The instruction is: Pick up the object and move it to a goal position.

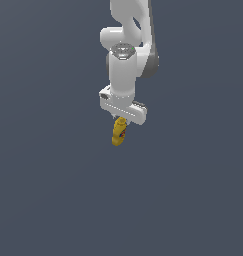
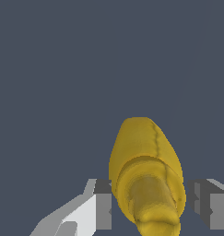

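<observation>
From my station I see the white, jointed Panda arm (image 1: 124,60) reaching straight down the middle of the exterior view, and its gripper (image 1: 121,120) sits right over the small yellow squeeze bottle with the pointed cap and red-and-blue label (image 1: 118,132). The bottle is directly under the hand, not off to either side. Its upper end disappears beneath the white gripper body, while its lower end slants slightly toward the exterior view's left.

In the wrist view, the bottle (image 2: 148,177) fills the space between the two grey-padded fingers (image 2: 103,205), with its cap end nearest the camera and its broad body running away from it. So its long axis lies roughly along the gripper's approach line, with a slight tilt, and the fingers straddle its narrow neck end.

There is a visible gap on one side: the finger at (image 2: 206,203) stands apart from the yellow surface, while the other finger sits just beside it or touching it; I cannot tell which. The fingers are set wide around the bottle, but I cannot tell from these views whether they are actually clamping it.

The plain blue-grey ground (image 1: 48,200) gives me no shadow or contact line, so I also cannot say whether the bottle is resting on it or raised. No goal marker is visible. My judgement is that I should confirm a firm pinch on both sides before any carrying move.
</observation>
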Motion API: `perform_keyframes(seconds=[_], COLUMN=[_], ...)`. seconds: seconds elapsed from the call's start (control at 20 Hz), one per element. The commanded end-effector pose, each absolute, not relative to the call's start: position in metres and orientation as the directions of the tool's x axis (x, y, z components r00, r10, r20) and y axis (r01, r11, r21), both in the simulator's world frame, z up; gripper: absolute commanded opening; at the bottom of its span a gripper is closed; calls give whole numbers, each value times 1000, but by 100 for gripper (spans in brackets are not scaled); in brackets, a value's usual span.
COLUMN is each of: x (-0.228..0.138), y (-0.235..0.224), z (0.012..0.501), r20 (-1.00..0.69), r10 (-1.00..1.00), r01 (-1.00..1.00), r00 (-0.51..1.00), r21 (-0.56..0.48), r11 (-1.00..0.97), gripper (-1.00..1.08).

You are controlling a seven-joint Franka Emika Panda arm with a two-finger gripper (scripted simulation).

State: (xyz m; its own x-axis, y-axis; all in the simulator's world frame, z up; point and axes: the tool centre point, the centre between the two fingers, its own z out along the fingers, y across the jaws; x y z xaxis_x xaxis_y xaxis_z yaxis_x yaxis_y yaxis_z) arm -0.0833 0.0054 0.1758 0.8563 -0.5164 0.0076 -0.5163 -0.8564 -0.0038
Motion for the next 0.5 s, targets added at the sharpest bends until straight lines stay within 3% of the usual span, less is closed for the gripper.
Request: perform_keyframes(seconds=[0.0,0.45], x=[-78,-39], y=[24,98], z=[172,173], r20=[1,0], r10=[-510,-510], r01=[-510,-510], r00=[860,860], r21=[-1,-2], r11=[-860,-860], gripper=[-100,-100])
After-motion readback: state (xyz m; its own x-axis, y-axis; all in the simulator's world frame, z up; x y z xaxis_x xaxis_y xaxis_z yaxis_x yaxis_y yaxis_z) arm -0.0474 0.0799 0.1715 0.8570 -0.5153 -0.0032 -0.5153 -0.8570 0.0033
